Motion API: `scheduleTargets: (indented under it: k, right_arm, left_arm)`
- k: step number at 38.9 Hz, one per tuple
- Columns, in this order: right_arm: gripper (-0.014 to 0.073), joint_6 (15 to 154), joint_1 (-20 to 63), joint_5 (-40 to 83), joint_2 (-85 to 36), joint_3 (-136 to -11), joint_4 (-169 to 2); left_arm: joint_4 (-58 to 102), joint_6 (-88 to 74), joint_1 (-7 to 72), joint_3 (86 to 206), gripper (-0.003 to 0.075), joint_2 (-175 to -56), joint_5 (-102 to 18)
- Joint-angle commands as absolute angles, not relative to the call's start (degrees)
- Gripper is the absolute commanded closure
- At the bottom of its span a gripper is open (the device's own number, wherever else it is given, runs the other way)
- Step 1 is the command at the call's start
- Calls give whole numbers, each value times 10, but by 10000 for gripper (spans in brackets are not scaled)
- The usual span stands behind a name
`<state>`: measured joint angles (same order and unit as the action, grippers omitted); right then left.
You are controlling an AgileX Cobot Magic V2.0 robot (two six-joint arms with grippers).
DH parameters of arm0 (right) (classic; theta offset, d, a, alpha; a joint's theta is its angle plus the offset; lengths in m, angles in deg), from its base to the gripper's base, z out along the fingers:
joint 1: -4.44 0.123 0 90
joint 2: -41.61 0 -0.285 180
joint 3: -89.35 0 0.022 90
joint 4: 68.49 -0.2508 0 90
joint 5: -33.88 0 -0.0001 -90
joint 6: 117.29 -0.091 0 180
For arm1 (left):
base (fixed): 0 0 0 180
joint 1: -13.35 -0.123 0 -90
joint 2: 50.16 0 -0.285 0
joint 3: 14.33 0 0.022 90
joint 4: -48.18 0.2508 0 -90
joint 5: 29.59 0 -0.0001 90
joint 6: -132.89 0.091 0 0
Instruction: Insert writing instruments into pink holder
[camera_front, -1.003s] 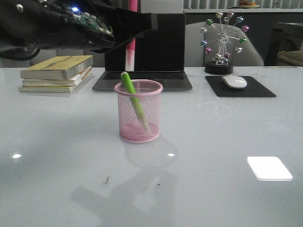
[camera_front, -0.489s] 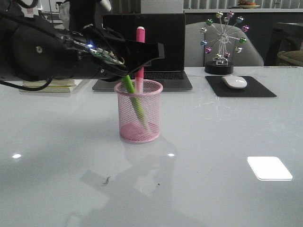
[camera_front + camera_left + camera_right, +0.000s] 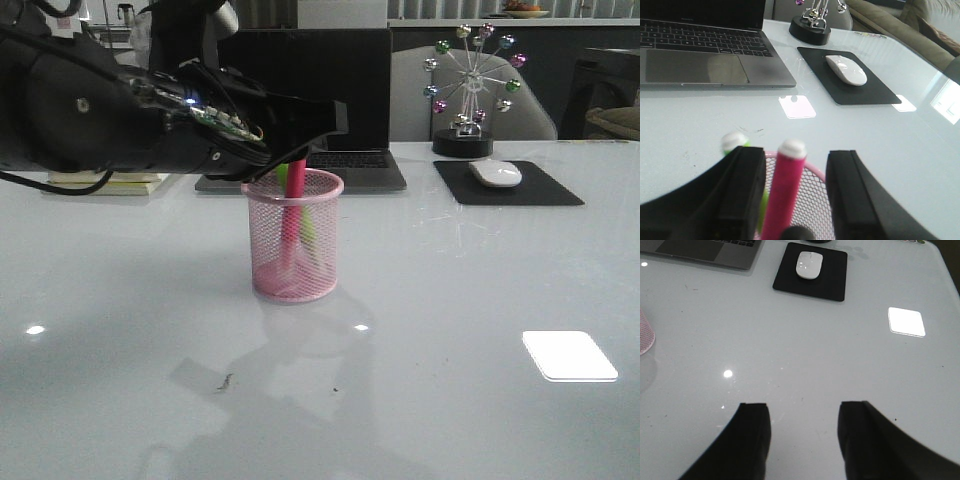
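The pink holder (image 3: 268, 250) stands mid-table in front of the laptop. The lime green marker (image 3: 283, 176) leans inside it. The hot pink marker (image 3: 291, 228) stands in the cup too, slightly blurred, its pale cap end up. My left gripper (image 3: 325, 118) hovers just above the rim and is open. In the left wrist view the pink marker (image 3: 786, 192) stands loose between the fingers (image 3: 742, 190) of that gripper (image 3: 797, 156), with the green marker (image 3: 734, 141) and the holder's mesh (image 3: 815, 205) beyond. My right gripper (image 3: 802, 410) is open over bare table, the holder (image 3: 645, 337) at the frame's edge.
A laptop (image 3: 350, 90) sits behind the holder and stacked books (image 3: 100, 182) lie at the back left. At the back right are a white mouse (image 3: 495, 173) on a black pad (image 3: 545, 190) and a ferris-wheel ornament (image 3: 470, 90).
The left gripper came down over the cup with the pink marker. The marker has since dropped from sticking high above the rim to standing inside the holder.
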<state>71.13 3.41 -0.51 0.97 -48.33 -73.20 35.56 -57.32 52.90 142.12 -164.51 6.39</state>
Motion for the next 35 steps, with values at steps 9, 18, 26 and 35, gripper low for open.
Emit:
scheduleTargets:
  k: [9, 18, 26, 35]
  right_arm:
    - [158, 713, 30, 36, 11, -499, -731]
    - [158, 713, 30, 36, 11, -499, -731]
    - [158, 713, 30, 36, 11, -499, -731]
    - [158, 713, 30, 36, 11, -499, -731]
  left_arm:
    - [372, -540, 508, 1433, 314, -1561, 117]
    - [390, -441, 455, 1433, 318, -1465, 58]
    - [390, -392, 394, 1433, 318, -1371, -59]
    - [390, -371, 307, 1433, 318, -1262, -176]
